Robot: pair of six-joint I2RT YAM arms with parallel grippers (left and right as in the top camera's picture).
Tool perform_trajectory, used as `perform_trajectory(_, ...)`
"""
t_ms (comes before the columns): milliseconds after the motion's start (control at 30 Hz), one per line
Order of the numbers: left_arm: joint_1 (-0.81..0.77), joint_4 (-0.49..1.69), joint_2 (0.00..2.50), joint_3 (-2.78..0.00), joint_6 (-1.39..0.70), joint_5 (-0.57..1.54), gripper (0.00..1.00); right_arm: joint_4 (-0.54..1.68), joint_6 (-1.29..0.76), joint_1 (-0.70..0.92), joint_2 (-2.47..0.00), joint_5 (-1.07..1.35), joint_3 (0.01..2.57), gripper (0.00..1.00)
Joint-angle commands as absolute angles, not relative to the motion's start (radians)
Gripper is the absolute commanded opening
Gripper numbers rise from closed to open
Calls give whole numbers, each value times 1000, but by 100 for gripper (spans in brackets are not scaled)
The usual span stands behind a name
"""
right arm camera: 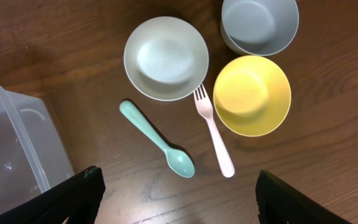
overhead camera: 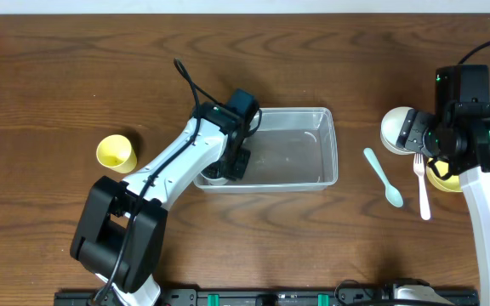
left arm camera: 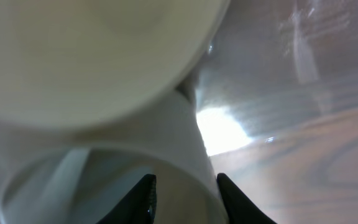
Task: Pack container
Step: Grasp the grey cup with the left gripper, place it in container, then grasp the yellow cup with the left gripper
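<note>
The clear container (overhead camera: 300, 140) lies in the middle of the table; its corner also shows in the right wrist view (right arm camera: 17, 143). My left gripper (overhead camera: 230, 163) is down inside its left end. In the left wrist view the fingers (left arm camera: 185, 196) straddle the wall of a white cup (left arm camera: 179, 143), one finger inside and one outside. A second pale round vessel (left arm camera: 86, 56) sits close above it. My right gripper (overhead camera: 417, 136) hovers open and empty (right arm camera: 179, 199) over the tableware at the right.
To the right of the container lie a white bowl (right arm camera: 166, 58), a grey bowl (right arm camera: 260, 25), a yellow bowl (right arm camera: 252, 94), a teal spoon (right arm camera: 157, 138) and a pale pink fork (right arm camera: 213, 130). A yellow cup (overhead camera: 116, 153) stands to the left.
</note>
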State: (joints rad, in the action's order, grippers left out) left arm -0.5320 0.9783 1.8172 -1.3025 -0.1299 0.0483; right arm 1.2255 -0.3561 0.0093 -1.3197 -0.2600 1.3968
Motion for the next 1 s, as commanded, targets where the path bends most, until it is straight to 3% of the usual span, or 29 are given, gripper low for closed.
perform_trajectory(0,-533,1033,1792,-1370,-124,-18,33,1227,-358,2,-1322,-272,1392,80)
perform_trajectory(200,-532,1175,1657,-1544,-125,-170,36,1227,-358,2,-1322,-273,1392,80)
perform_trajectory(267,-528,1180,1587,-1582,-124,-214,48,1227,-358,2,-1322,-273,1392,80)
perform_trajectory(367,-499,1166,1479,-1609,-124,-234,58,1227,-358,2,-1322,-273,1392,80)
perform_trajectory(633,-269,1178,1318,-1608,-125,-237,59,1226,-358,2,-1322,-273,1392,80)
perform_trajectory(967,-8,1129,1438,-1491,-163,-104,59,1226,-358,2,-1322,-273,1392,80)
